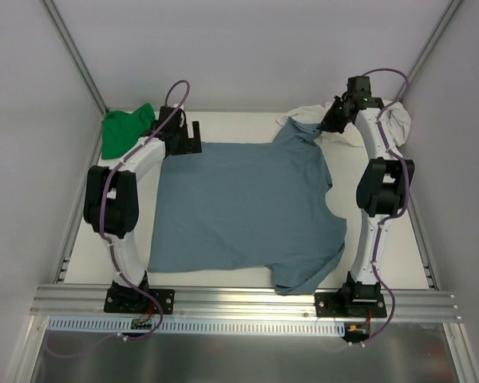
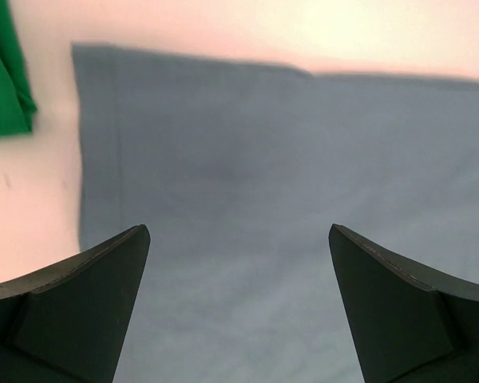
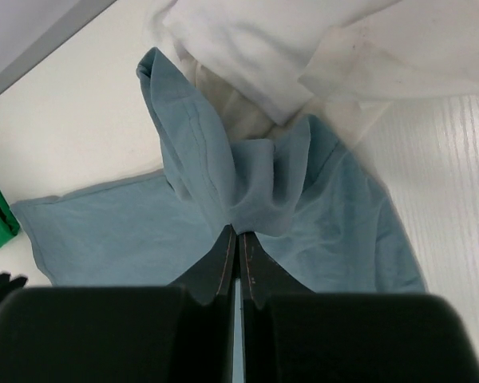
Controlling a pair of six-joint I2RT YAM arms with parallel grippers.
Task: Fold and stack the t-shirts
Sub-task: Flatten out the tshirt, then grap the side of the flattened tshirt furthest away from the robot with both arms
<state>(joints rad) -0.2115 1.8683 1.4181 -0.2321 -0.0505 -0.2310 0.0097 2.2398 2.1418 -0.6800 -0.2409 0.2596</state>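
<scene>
Top external view has the blue shirt (image 1: pixel 247 211) spread mostly flat across the middle of the desk (image 1: pixel 403 255), its hem toward my left arm and its neck opening toward my right. My left hand (image 1: pixel 185 136) sits at the far left corner of that shirt, by the hem. From my left wrist I see its fingers (image 2: pixel 80 311) wide apart, with blue cloth lying smooth beneath them and nothing held between them. Whether the tips touch the fabric I cannot tell.

My right hand (image 1: pixel 330 120) is at the shirt's far right corner. My right wrist view shows its two fingers pressed together on the far sleeve (image 3: pixel 247 179), the cloth gathered into a bunched peak right at the tips. The near sleeve (image 1: pixel 303 275) lies on the desk close to my right arm's base, a little rumpled.

The green shirt (image 1: pixel 126 129) lies folded in the far left corner of the desk, near the blue hem corner but apart from it. The cream shirt (image 1: pixel 397 120) is heaped in the far right corner, beyond my right hand, and its edge lies against the pinched sleeve.
</scene>
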